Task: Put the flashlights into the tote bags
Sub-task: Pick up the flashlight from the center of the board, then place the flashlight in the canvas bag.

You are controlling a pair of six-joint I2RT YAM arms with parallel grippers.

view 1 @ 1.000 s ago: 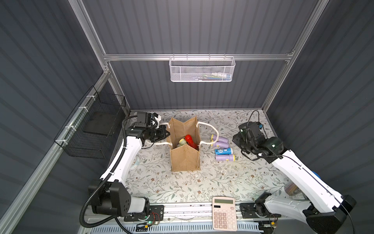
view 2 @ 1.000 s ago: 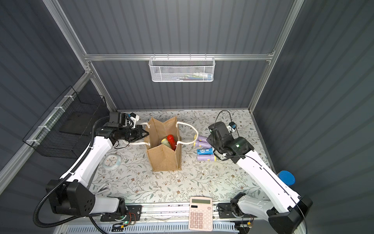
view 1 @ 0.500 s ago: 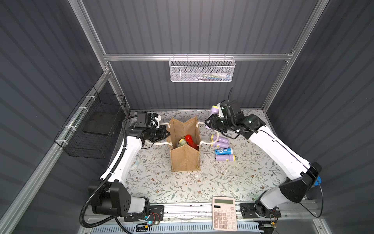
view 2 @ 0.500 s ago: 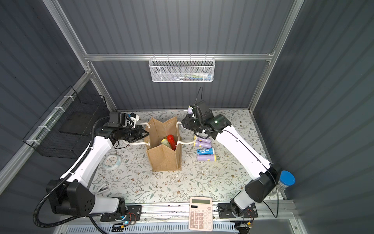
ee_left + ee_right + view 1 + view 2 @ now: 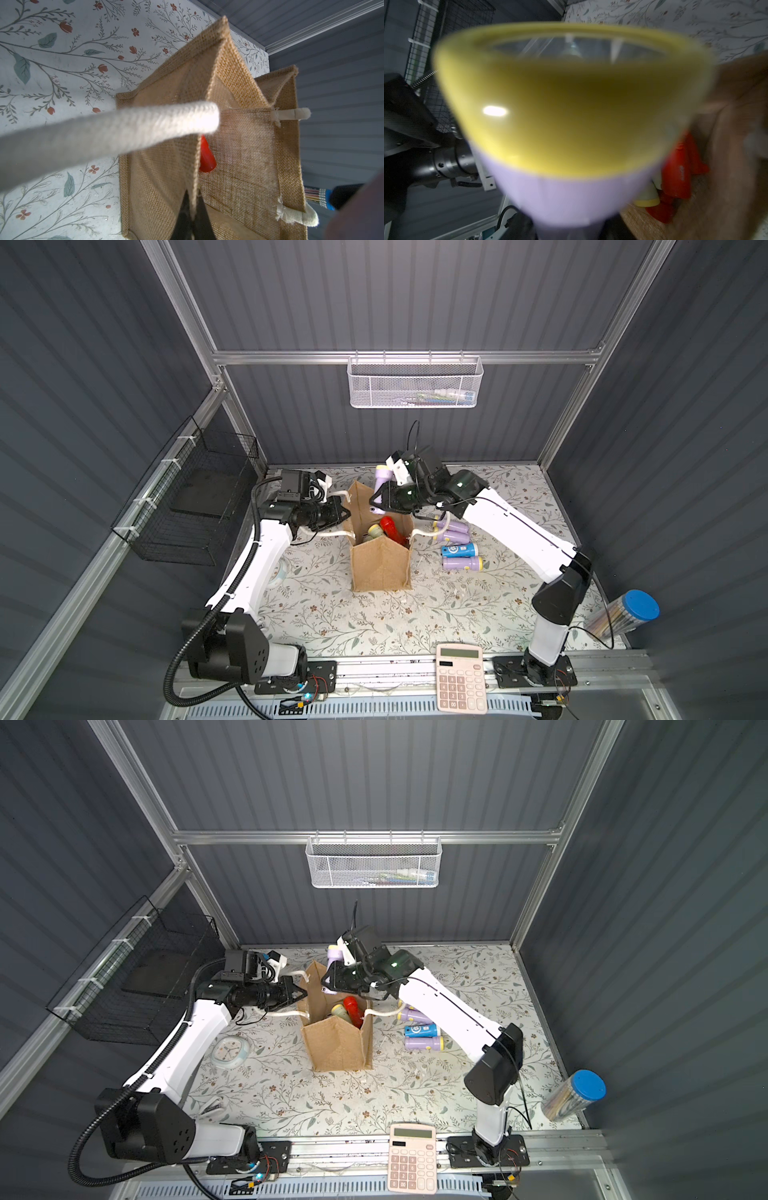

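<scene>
Beside the tote bag (image 5: 380, 568), loose flashlights (image 5: 461, 563) lie on the counter (image 5: 332, 626), some covered by the right arm (image 5: 511, 526). The left jaws pinch the bag's rim. The right jaws grip a lilac flashlight (image 5: 381, 481) (blurred in the wrist view).

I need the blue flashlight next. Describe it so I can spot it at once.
Find the tan jute tote bag standing in the middle of the floral table. On the right arm's side of it, a few flashlights lie on their sides. The blue flashlight alone has a blue body and white label; the lilac flashlights on either side of it have yellow heads.
</scene>
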